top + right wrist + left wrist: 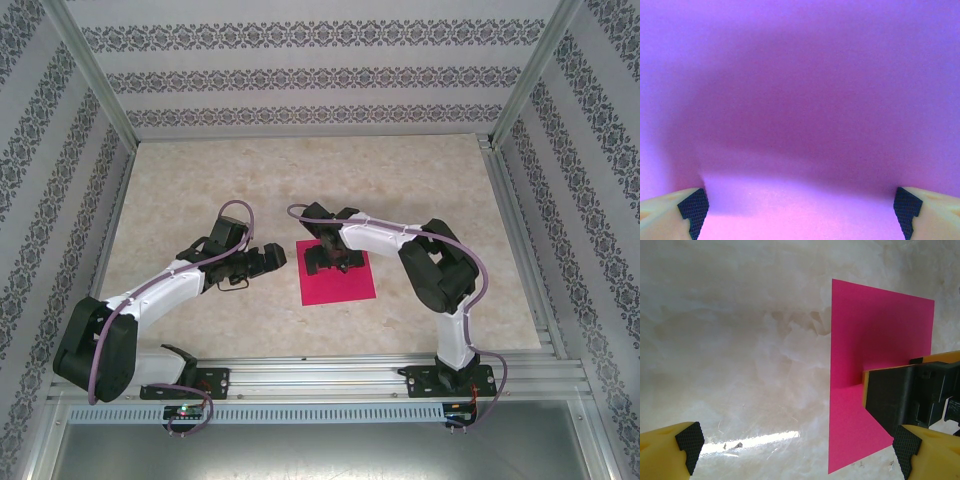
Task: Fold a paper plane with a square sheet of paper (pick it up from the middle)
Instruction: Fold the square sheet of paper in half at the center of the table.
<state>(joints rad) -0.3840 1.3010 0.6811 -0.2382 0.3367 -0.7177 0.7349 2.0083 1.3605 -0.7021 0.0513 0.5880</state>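
Nearest me, my left gripper hangs with fingers spread wide just left of the square sheet of paper lying flat mid-table, while my right gripper, equally splayed and grasping nothing, sits down on its far half.

Bright even light; glare streaks the table; the square sheet of paper blurs purplish close-up.

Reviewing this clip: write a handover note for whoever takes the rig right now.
Left gripper: open, empty, over the bare table to the left of the sheet.
Right gripper: open, low over the far part of the square sheet of paper, nothing gripped.
Sheet: flat and unfolded between the arms.
Done: no fold yet.
Left: the pickup from the middle and every fold.
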